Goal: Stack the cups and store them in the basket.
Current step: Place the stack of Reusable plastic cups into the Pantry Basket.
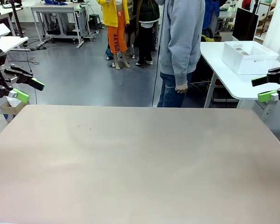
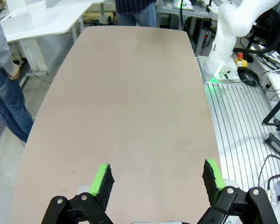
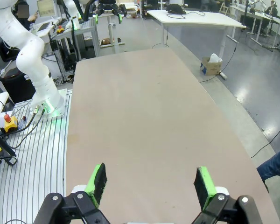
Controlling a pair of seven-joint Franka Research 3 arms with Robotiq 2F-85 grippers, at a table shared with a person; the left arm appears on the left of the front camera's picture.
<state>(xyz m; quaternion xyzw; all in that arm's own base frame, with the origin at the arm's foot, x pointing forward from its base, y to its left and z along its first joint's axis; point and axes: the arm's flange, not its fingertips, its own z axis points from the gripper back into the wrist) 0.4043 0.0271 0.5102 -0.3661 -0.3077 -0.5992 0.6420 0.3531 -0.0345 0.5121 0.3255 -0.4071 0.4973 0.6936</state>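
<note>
While we are holding our left gripper point(image 1: 31, 89) and right gripper point(image 1: 265, 88) spread wide beside the table point(image 1: 140, 158), a person point(image 1: 181, 46) is standing near the basket point(image 1: 249, 57) on a side desk point(image 1: 224, 74).

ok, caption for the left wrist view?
Left hand open above the bare tan table, a person standing at its edge.

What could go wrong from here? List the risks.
The basket sits on a separate white table beyond the right hand, perhaps out of reach. The person stands close to the shared table's far edge, so a reaching arm might strike them.
</note>
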